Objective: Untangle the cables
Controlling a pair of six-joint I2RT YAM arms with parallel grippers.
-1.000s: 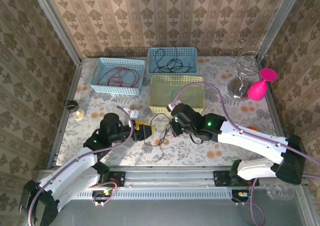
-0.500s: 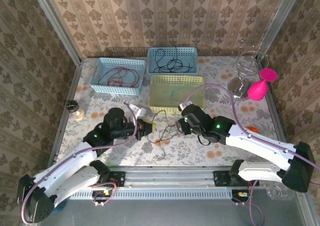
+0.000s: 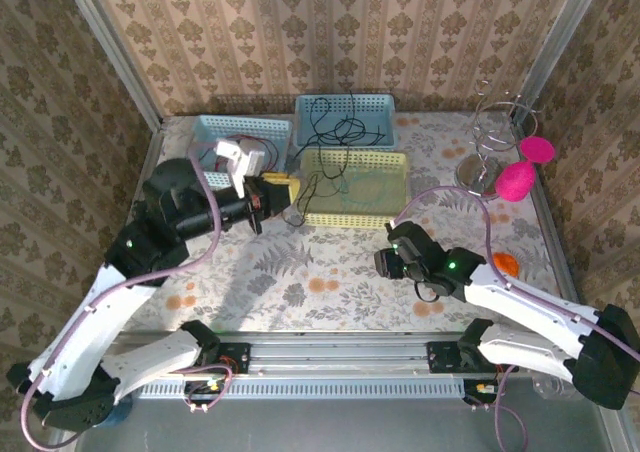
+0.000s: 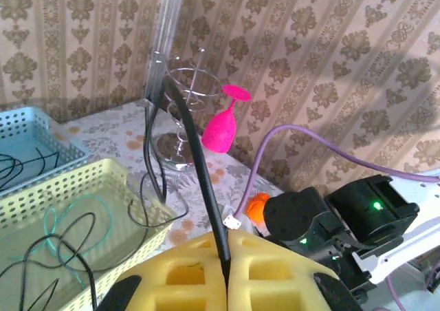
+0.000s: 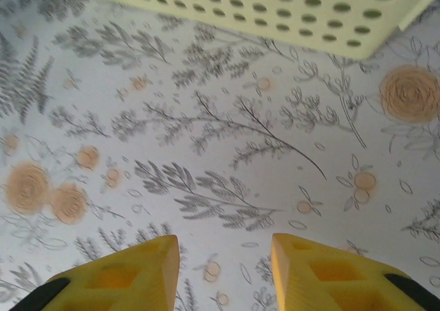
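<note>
Black cable (image 4: 200, 173) across yellow basket (image 4: 65, 187) rim

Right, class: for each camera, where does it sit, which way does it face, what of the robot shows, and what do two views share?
Top external: above and behind, looking down on the table; both arms, left gripper, right gripper.
Left wrist: faces across the table towards the pink glass; its gripper shut on a black cable.
Right wrist: faces down at the table; its open gripper.
Shared: the yellow basket, in both wrist views.
</note>
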